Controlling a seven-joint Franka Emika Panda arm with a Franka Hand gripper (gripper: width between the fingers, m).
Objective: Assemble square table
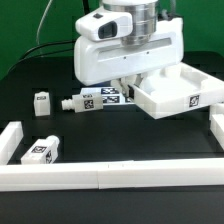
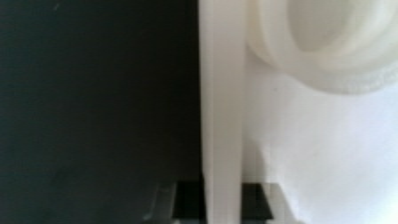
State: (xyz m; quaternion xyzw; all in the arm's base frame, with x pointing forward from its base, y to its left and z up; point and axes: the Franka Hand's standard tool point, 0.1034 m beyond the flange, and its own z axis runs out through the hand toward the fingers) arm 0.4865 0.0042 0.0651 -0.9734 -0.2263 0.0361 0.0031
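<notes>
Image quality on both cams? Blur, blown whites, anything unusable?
Exterior view: mildly soft, whites on the tabletop slab and low wall near clipping, tags on the legs distinguishable. Wrist view: tabletop slab too close, defocused and washed out, its corner socket a smear; the rest near black.

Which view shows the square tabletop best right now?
The exterior view: nearly the whole tabletop shows, raised rim and tag included. The wrist view gives only a blurred close-up of its rim and one round corner socket.
</notes>
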